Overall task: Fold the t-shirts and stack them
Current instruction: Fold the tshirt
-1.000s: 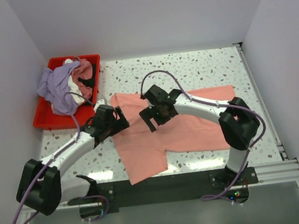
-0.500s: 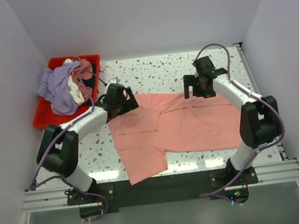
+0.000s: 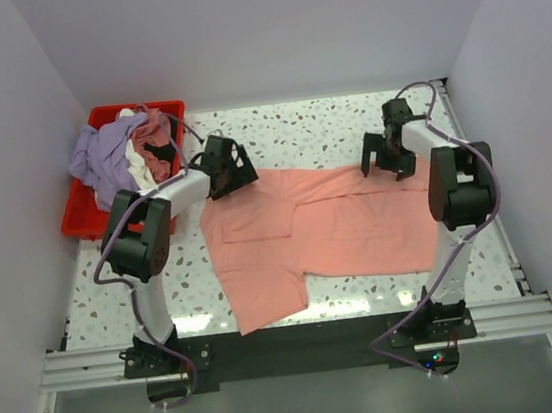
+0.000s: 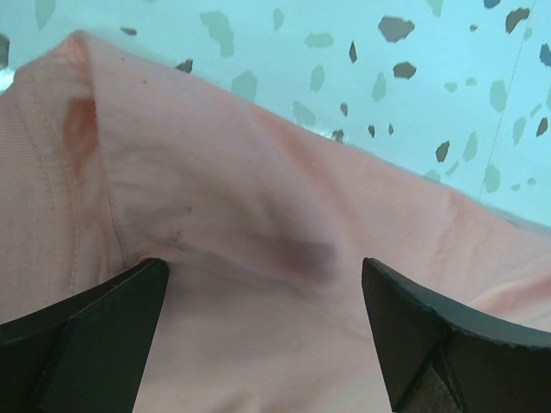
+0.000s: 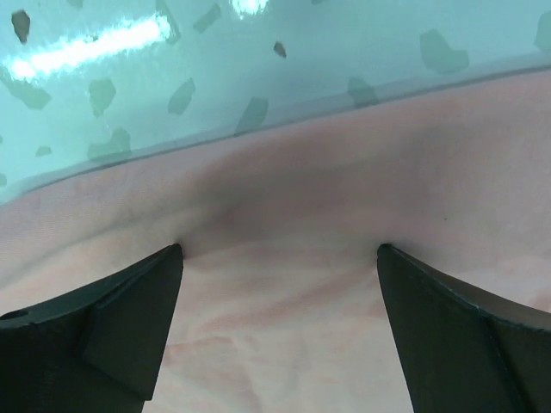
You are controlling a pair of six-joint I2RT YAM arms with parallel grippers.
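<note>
A salmon-pink t-shirt (image 3: 329, 225) lies spread on the speckled table (image 3: 326, 125), one sleeve pointing to the near edge. My left gripper (image 3: 226, 169) is open, its fingers pressed down on the shirt's far left corner (image 4: 258, 284). My right gripper (image 3: 389, 157) is open, its fingers pressed on the shirt's far right edge (image 5: 284, 284). In both wrist views pink cloth lies flat between the spread fingers, with the table beyond. Lavender (image 3: 99, 163), white (image 3: 135, 168) and dusty rose (image 3: 155, 146) shirts lie heaped in the bin.
A red plastic bin (image 3: 86, 215) stands at the far left corner of the table, close to the left arm. White walls enclose the table on three sides. A metal rail (image 3: 473, 172) runs along the right edge.
Both arms have swung from the shirt's middle out to its far edge: the left to the far left corner, the right to the far right. The shirt's far part now lies flatter and wider.
</note>
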